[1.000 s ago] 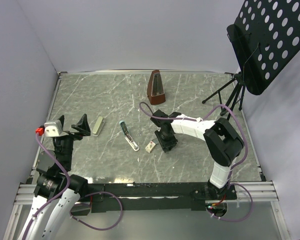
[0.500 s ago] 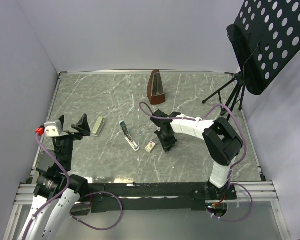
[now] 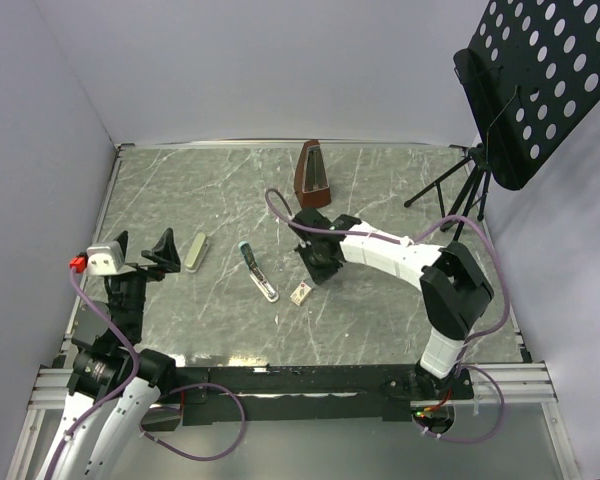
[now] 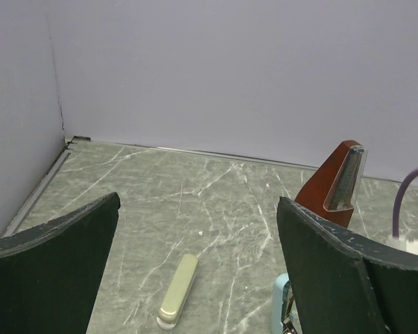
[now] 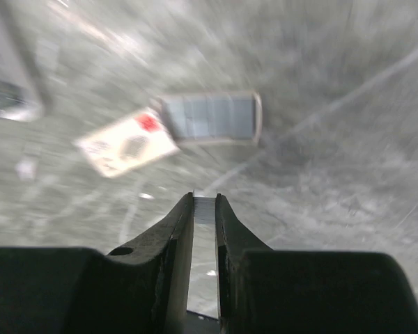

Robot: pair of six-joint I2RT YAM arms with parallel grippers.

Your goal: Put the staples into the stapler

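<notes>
My right jaws clamp the staple strip point(image 5: 204, 210) above its box point(image 3: 301, 293) near the worktop's point(image 3: 400, 190) centre; my left jaws stand wide apart. Risk: this shallow tip grip may let the strip twist or drop before the stapler point(image 3: 259, 271).

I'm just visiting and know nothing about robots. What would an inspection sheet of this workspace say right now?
Surface: grey marbled table, no spills seen.
Job's things: stapler lies on the table, apparently opened out; staple box beside it, tray slid out; staple strip between the right gripper's fingertips.
Clutter: cream oblong object; brown metronome towards the far edge.
Grippers: left gripper wide open, empty; right gripper shut on the staple strip.
Cables: purple cable loops along each arm; no snag seen.
Surroundings: plain grey walls; black music stand at far right.
</notes>
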